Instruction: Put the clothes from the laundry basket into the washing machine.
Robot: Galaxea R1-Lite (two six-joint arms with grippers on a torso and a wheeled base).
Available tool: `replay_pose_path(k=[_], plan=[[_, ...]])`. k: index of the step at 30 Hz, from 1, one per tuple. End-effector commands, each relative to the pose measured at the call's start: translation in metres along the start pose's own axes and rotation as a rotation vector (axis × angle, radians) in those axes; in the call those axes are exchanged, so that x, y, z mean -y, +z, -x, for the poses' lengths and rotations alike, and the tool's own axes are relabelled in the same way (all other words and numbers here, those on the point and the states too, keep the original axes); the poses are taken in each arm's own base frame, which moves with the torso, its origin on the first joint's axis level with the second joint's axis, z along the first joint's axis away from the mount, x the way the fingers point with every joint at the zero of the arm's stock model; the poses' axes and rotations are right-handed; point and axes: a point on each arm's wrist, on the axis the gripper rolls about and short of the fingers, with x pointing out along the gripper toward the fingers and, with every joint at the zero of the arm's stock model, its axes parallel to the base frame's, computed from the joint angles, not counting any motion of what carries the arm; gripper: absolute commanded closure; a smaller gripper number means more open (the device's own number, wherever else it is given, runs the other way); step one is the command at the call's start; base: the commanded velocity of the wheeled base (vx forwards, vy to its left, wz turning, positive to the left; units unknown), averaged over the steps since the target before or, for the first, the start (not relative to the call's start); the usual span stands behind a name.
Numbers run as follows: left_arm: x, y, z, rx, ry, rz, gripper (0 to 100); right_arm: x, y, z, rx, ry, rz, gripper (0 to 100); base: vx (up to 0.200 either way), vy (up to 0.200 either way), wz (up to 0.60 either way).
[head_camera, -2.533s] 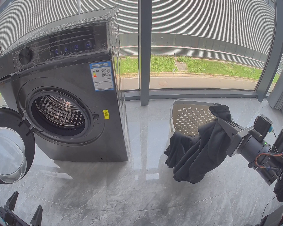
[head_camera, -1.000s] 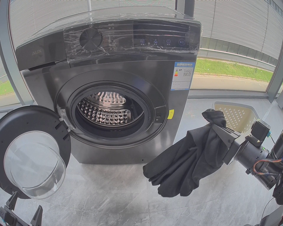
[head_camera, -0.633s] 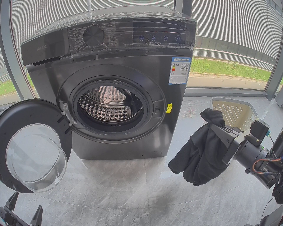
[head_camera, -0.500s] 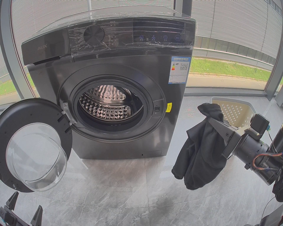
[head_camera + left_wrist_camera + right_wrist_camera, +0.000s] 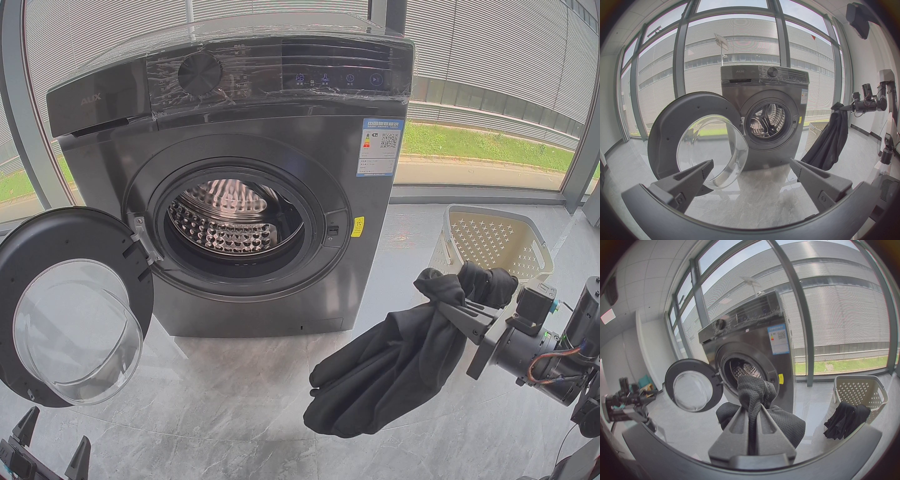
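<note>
Now the right hand [image 5: 442, 305], clenched on the black garment [image 5: 375, 375], sits lower, the cloth swung toward the washing machine [image 5: 250, 140].

The washing machine [image 5: 262, 140] has a smooth, dark grey body with a satin sheen. Crinkled clear plastic film [image 5: 262, 75] wraps its control panel. Its drum [image 5: 228, 219] is shiny studded metal. The door [image 5: 62, 234] is matt black plastic around a glossy clear bowl. The black garment [image 5: 387, 369] is soft, matt, finely meshed cloth. The laundry basket [image 5: 494, 211] is cream perforated plastic. The floor [image 5: 219, 406] is glossy grey stone-look tile.
</note>
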Motion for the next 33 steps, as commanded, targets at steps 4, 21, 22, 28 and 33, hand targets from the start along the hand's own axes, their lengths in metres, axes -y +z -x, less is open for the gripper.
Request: replay_pose_path(k=[4, 21, 22, 28, 33], plan=[[0.000, -0.005, 0.000, -0.002, 0.000, -0.003, 0, 0.019, 0.005, -0.004, 0.015, -0.072, 0.019, 100, 0.000, 0.000, 0.00], [0.000, -0.005, 0.000, -0.002, 0.000, -0.004, 0, 0.025, 0.016, -0.013, 0.049, -0.053, -0.023, 100, 0.000, 0.000, 0.00], [0.000, -0.005, 0.000, -0.002, 0.000, -0.004, 0, 0.021, 0.014, -0.013, 0.044, -0.035, -0.078, 100, 0.000, 0.000, 0.00], [0.000, -0.005, 0.000, -0.002, 0.000, -0.004, 0, 0.011, 0.016, -0.022, 0.048, 0.008, -0.167, 100, 0.000, 0.000, 0.00], [0.000, -0.005, 0.000, -0.002, 0.000, -0.004, 0, 0.018, 0.021, -0.026, 0.066, -0.011, -0.167, 100, 0.000, 0.000, 0.00]])
